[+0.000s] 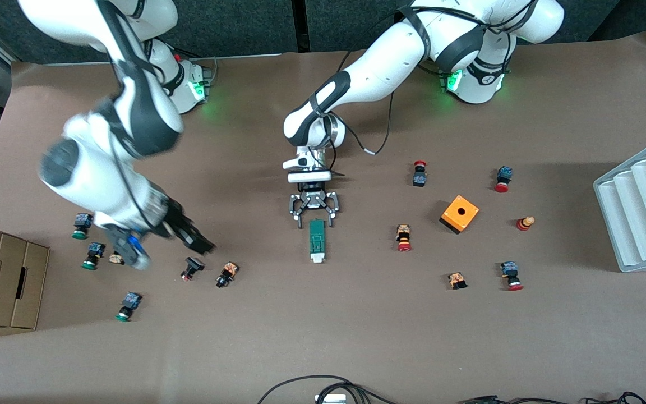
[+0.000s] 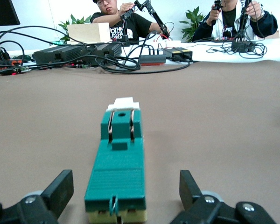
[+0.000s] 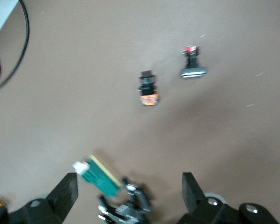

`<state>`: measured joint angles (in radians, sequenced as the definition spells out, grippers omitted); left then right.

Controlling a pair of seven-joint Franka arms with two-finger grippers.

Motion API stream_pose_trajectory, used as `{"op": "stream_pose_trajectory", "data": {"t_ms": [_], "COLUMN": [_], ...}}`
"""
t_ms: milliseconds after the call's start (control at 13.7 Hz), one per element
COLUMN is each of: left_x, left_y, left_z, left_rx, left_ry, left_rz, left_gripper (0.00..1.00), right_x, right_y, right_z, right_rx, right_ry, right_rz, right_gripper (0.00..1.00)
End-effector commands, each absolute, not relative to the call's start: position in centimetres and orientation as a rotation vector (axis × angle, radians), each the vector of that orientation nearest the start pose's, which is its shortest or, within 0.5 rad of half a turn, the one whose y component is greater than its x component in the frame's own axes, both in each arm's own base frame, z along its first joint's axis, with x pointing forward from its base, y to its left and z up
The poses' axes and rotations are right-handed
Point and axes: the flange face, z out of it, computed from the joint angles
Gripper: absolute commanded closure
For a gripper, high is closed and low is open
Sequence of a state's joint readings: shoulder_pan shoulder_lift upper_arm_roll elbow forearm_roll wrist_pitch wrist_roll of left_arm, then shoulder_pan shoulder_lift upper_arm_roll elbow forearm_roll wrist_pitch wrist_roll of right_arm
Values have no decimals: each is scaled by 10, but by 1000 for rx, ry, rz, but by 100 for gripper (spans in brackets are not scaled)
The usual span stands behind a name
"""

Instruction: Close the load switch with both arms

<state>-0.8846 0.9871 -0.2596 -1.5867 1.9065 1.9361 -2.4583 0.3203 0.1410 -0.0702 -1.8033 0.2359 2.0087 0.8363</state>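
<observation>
The load switch (image 1: 317, 239) is a slim dark-green block lying flat mid-table, its white tab (image 1: 317, 258) at the end nearer the front camera. My left gripper (image 1: 316, 216) is open, low at the switch's farther end, one finger on each side and not touching. In the left wrist view the switch (image 2: 117, 168) lies between the fingers (image 2: 60, 190). My right gripper (image 1: 201, 243) is open and empty, blurred, up over the table toward the right arm's end. The right wrist view shows its fingers (image 3: 190, 190) wide apart, with the switch (image 3: 101, 176) far below.
Small push buttons lie scattered, two (image 1: 192, 268) (image 1: 226, 274) under the right gripper. An orange cube box (image 1: 459, 214) and a white ridged tray (image 1: 640, 216) sit toward the left arm's end. A cardboard box (image 1: 0, 278) sits at the right arm's end.
</observation>
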Motion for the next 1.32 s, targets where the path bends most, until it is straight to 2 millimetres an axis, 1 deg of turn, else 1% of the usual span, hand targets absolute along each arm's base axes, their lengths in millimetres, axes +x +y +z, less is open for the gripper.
{"op": "stream_pose_trajectory", "data": {"t_ms": [0,73,146,220,366,512,585,659,805,951,1098,1171,1244], "left_x": [354,354,348,347,350,350,347,346,343,340,342,344,347], "left_y": [-578,-582,-589,-593,-594,-598,-601,-603,-606,-603,-595,-589,-582], "left_z": [122,138,153,165,184,213,228,245,293,344,389,414,434], "left_rx": [-2518,-2519,-2539,-2544,-2536,-2549,-2560,-2572,-2617,-2642,-2668,-2680,-2691], "left_ry": [-48,-52,-61,-64,-70,-103,-107,-127,-173,-135,-82,-66,-41], "left_rz": [-1789,-1762,-1737,-1728,-1724,-1692,-1666,-1640,-1538,-1444,-1323,-1299,-1260], "left_gripper": [0,0,0,0,0,0,0,0,0,0,0,0,0], "right_x": [547,541,537,532,528,524,523,524,528,531,534,534,536], "right_y": [104,79,55,32,-15,-44,-50,-51,-55,-59,-60,-60,-65], "right_z": [502,513,521,530,541,550,554,560,564,570,567,568,574], "right_rx": [-2882,-2940,-2976,-3000,-3043,-3089,-3096,-3099,-3132,-3145,-3147,-3155,-3157], "right_ry": [745,622,516,414,224,68,24,4,-3,6,13,11,26], "right_rz": [85,78,80,61,24,-12,-23,-42,-50,-70,-51,-52,-81], "right_gripper": [1,1,1,1,1,1,1,1,1,1,1,1,1]}}
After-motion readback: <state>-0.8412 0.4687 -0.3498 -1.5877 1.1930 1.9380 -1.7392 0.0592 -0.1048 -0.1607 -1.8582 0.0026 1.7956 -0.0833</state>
